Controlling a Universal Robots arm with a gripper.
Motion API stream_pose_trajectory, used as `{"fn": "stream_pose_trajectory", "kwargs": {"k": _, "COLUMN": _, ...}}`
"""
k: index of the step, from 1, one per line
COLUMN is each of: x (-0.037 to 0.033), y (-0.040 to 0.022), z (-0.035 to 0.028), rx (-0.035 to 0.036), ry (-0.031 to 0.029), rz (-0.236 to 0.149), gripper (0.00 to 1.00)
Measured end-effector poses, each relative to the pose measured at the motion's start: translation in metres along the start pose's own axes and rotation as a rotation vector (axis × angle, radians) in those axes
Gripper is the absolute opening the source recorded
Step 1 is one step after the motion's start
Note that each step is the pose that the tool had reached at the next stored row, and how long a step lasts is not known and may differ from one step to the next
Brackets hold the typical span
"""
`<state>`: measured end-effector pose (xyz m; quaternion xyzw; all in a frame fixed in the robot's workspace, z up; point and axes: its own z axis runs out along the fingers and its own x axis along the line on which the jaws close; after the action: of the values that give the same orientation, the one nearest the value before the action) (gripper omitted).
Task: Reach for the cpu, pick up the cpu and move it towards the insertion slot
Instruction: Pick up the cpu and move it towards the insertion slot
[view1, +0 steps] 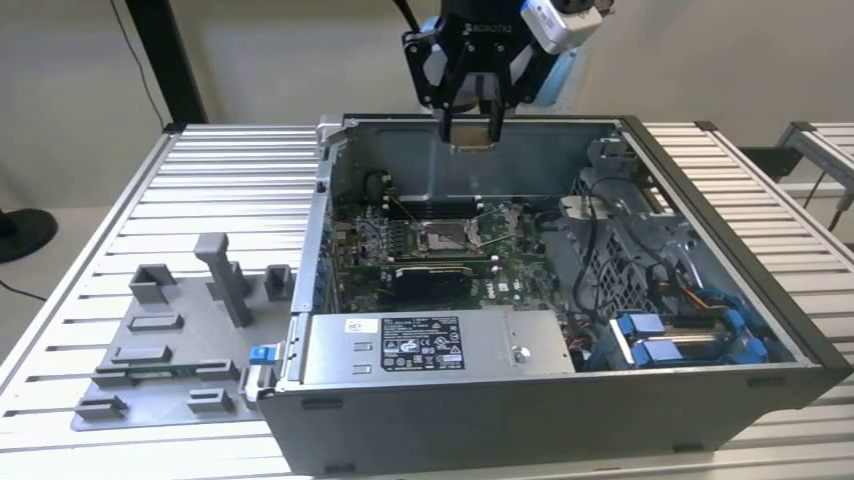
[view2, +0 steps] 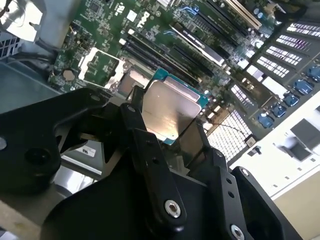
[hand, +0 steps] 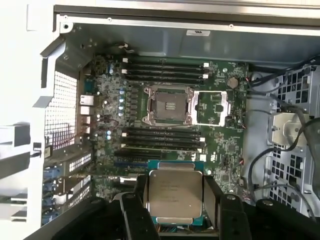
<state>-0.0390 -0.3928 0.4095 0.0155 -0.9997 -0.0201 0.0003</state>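
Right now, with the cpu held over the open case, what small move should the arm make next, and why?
Probably a short sideways shift to bring the cpu over the insertion slot. The gripper is shut on the chip, which hangs high above the motherboard near the case's rear wall in the exterior view. In the first wrist view the open socket sits clearly offset from the chip, so alignment should come before any lowering.

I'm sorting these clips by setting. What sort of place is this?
Probably a robotics lab test bench: an open computer case on a slatted metal table, a grey parts tray, and a claw holding a cpu.
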Motion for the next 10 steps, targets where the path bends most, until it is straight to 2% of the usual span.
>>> {"fn": "stream_pose_trajectory", "kwargs": {"k": 6, "x": 0.0009, "y": 0.0131, "z": 0.0030, "rx": 0.0000, "ry": -0.0002, "rz": 0.003, "gripper": 0.00}}
{"fn": "stream_pose_trajectory", "kwargs": {"k": 10, "x": 0.0010, "y": 0.0239, "z": 0.0050, "rx": 0.0002, "ry": -0.0003, "rz": 0.004, "gripper": 0.00}}
